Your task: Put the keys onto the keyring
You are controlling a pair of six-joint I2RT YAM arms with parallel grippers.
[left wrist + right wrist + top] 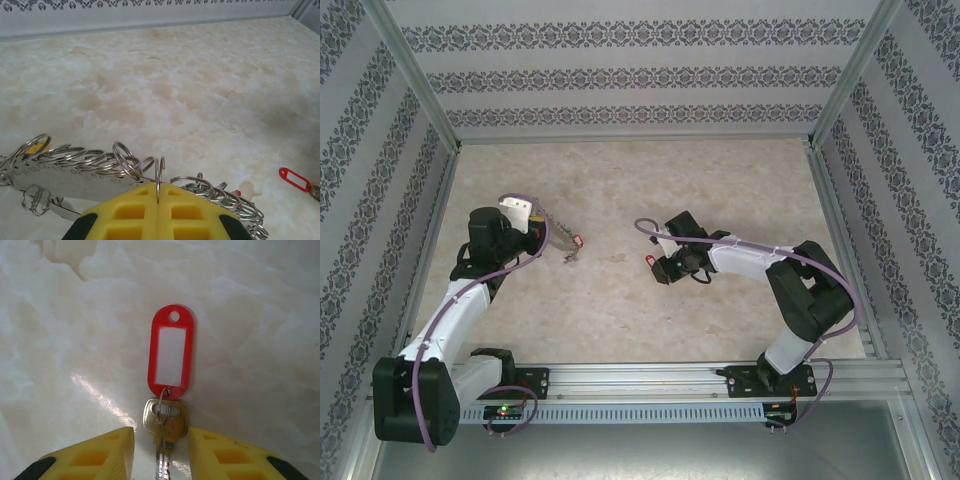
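My left gripper (158, 196) is shut on the keyring (157, 172), a thin wire loop seen edge-on between the yellow fingers. Several small silver rings (125, 160) and a metal plate (60, 182) hang bunched around it. One of the keys, red-tagged (295, 179), lies on the table to its right. In the top view this gripper (552, 240) sits left of centre. The same red-tagged key (165, 420) lies flat between the open fingers of my right gripper (160, 450). The right finger (210, 442) touches the key's head; the left one stands apart.
The marbled beige tabletop (640, 190) is walled by patterned panels at the back and sides. A metal rail (650, 380) runs along the near edge by both arm bases. The two grippers are a few hands' widths apart mid-table.
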